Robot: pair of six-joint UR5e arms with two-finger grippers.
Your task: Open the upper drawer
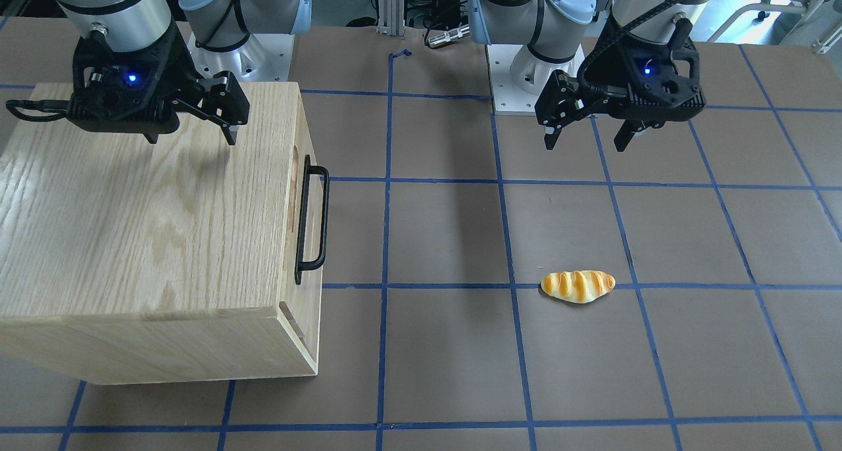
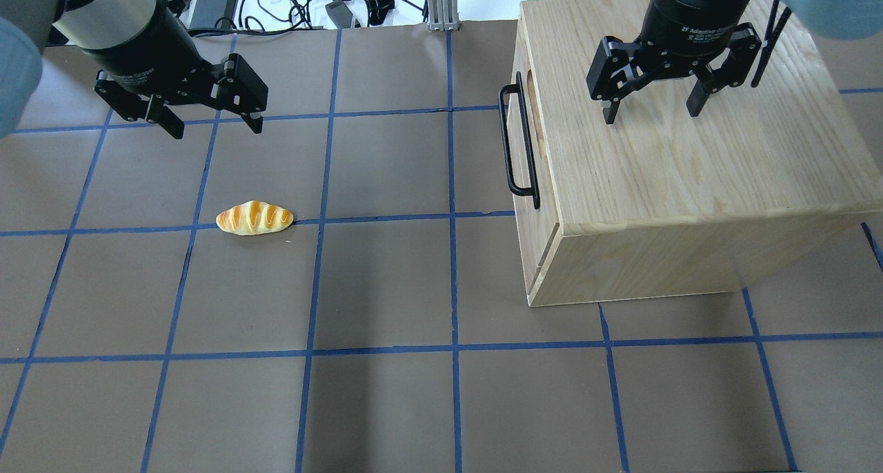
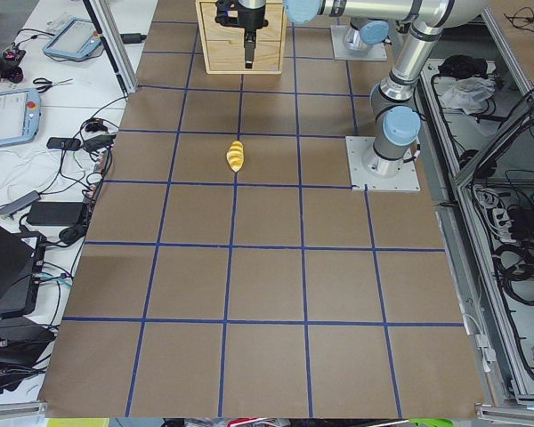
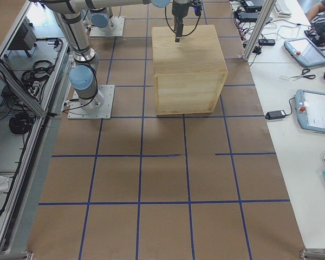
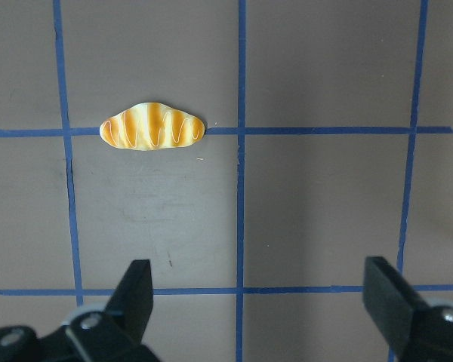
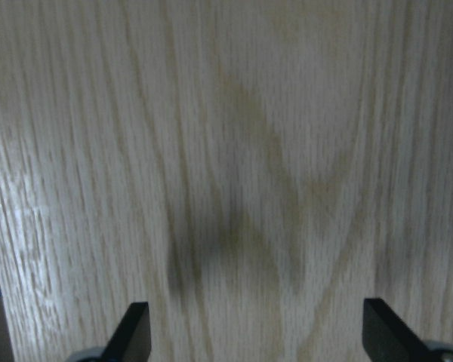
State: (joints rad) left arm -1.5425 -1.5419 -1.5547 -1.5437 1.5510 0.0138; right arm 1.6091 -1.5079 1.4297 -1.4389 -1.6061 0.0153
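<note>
Upper drawer (image 2: 537,149): closed, flush in oak cabinet (image 2: 690,169) front, black bar handle (image 2: 512,142) free. Right gripper (image 2: 650,112): spread wide, empty, hovering above cabinet top. Left gripper (image 2: 217,128): spread, empty, well apart from cabinet. Bread roll (image 2: 254,218): well off cabinet front.

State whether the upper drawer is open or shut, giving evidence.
Shut. The upper drawer sits flush with the cabinet front, not pulled out.

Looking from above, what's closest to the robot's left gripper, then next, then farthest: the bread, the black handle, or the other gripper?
From the left gripper:
1. Bread, just below it in the view.
2. Black handle, across on the wooden cabinet front.
3. Right gripper, farthest, over that cabinet's top.
</note>
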